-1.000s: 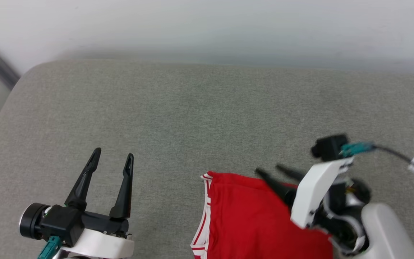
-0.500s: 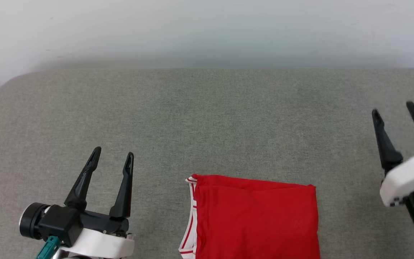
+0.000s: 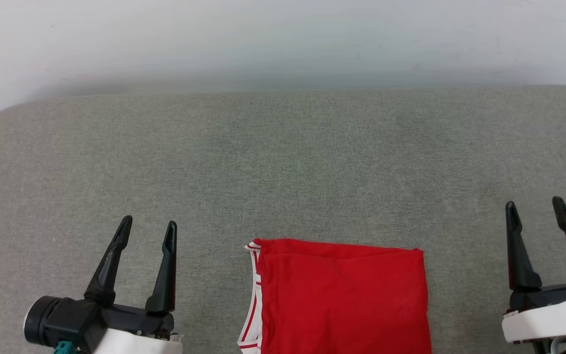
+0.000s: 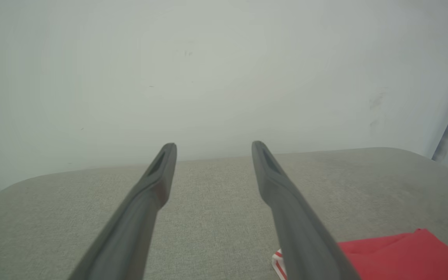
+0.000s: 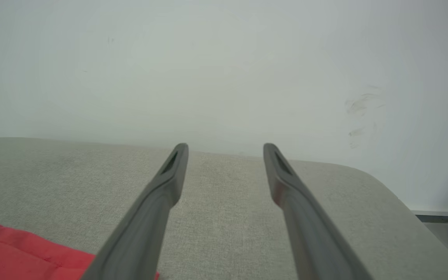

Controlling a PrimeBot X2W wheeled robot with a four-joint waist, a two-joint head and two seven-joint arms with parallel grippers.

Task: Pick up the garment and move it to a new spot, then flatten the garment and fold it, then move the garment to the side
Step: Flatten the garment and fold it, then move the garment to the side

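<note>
Shirt (image 3: 342,295) sits folded, I think (lower part cut off), at the near edge of the pad (image 3: 283,162), between left end effector (image 3: 149,222) and right end effector (image 3: 534,203), touching neither. Both gape wide, empty. Light, limp jersey: pinch all layers at the striped edge or it'll unfold.

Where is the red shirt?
In the head view the folded red shirt lies on the grey fabric surface at the bottom middle, between the left tool and the right tool, touching neither.
</note>
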